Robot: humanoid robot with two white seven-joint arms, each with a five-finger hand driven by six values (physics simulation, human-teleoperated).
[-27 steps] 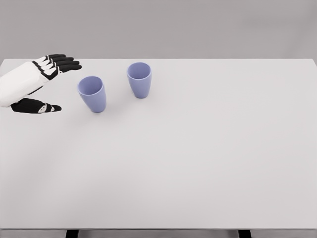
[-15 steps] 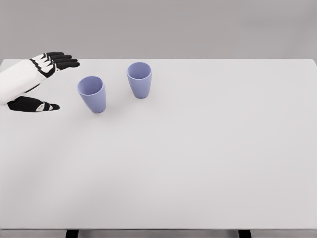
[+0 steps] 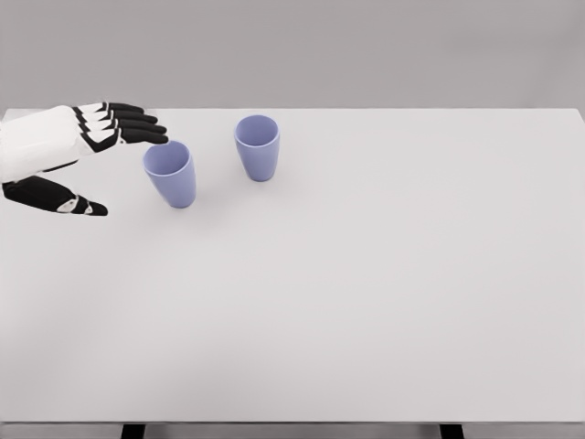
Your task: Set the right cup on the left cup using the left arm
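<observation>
Lavender cups, two: left cup [image 3: 170, 173], right cup [image 3: 258, 146]; one left hand [image 3: 73, 155], fingers spread, empty.

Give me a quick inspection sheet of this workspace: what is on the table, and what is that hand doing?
Surface: white table, plain and flat.
Job's things: left cup and right cup, both lilac, upright, standing apart, not stacked.
Clutter: nothing seen.
Hands: left hand at the left edge, fingers spread with tips near the left cup's rim, thumb lower down, holding nothing. Right hand not in view.
Cables: nothing seen.
Surroundings: plain grey wall behind; dark table legs at the bottom edge.
</observation>
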